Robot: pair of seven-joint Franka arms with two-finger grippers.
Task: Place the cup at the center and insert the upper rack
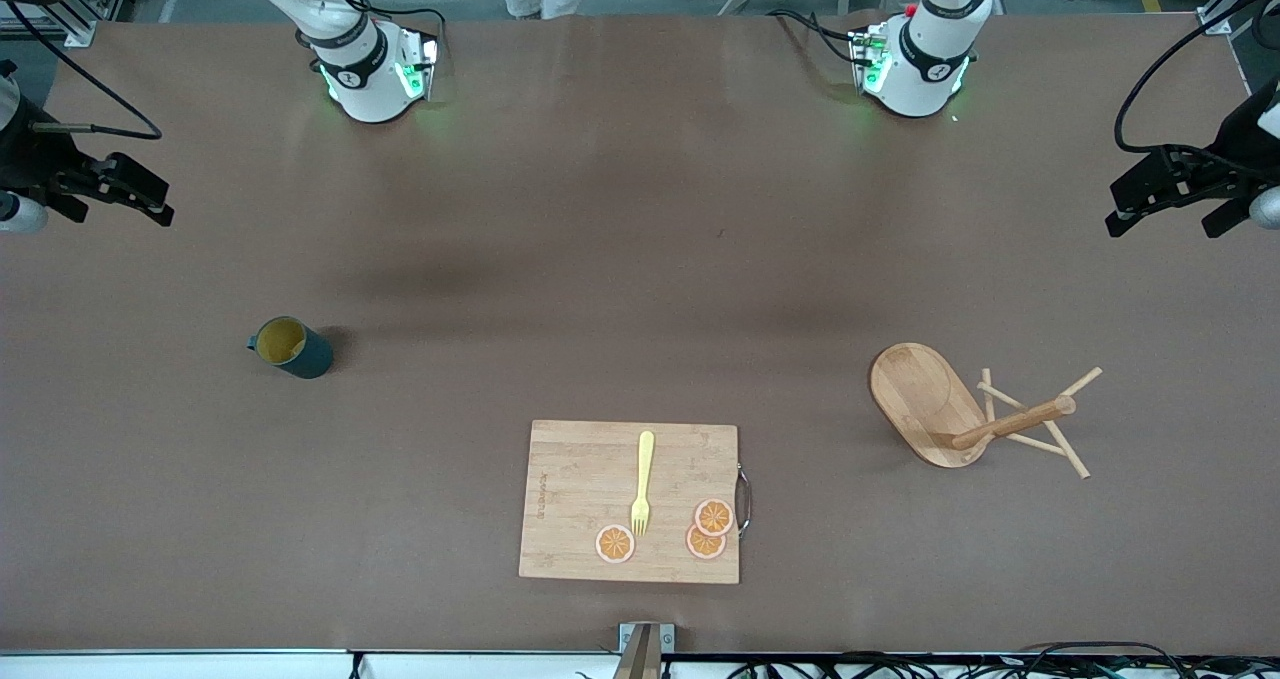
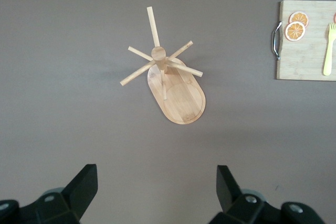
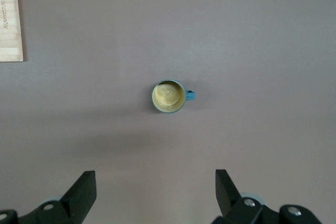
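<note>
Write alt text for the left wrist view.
A wooden mug tree stands upright on the brown table below the open left gripper, which holds nothing. At one edge, a cutting board carries orange slices and a yellow fork.

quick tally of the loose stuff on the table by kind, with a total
cup: 1
mug tree: 1
cutting board: 1
fork: 1
orange slices: 3
Total: 7
</note>
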